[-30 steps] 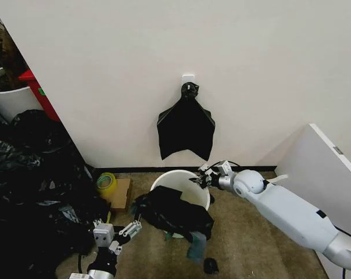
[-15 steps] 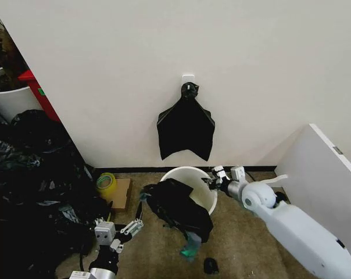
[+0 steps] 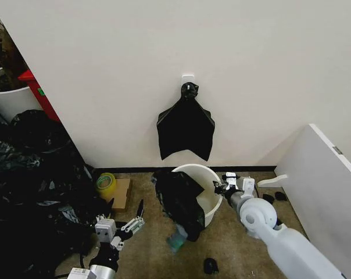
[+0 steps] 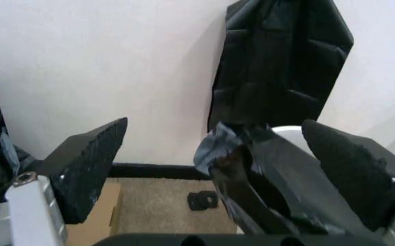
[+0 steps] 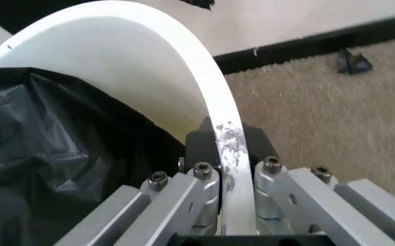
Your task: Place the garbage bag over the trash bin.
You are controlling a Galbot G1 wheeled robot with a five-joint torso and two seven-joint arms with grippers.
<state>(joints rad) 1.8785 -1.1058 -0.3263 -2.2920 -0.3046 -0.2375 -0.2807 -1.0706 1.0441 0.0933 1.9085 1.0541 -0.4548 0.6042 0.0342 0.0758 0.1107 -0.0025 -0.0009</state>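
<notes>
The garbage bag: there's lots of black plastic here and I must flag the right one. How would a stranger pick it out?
Start at the white wall, drop to the trash bin on the carpet below. The garbage bag is the glossy black sheet draped over its rim, unlike the flat bundle hung on the wall or the sack heap.

a count of what's on the floor

one trash bin, one garbage bag draped on it. one flat black bundle hanging on the wall. one roll of yellow tape, one cardboard box. two end effectors: left end effector, right end effector.
</notes>
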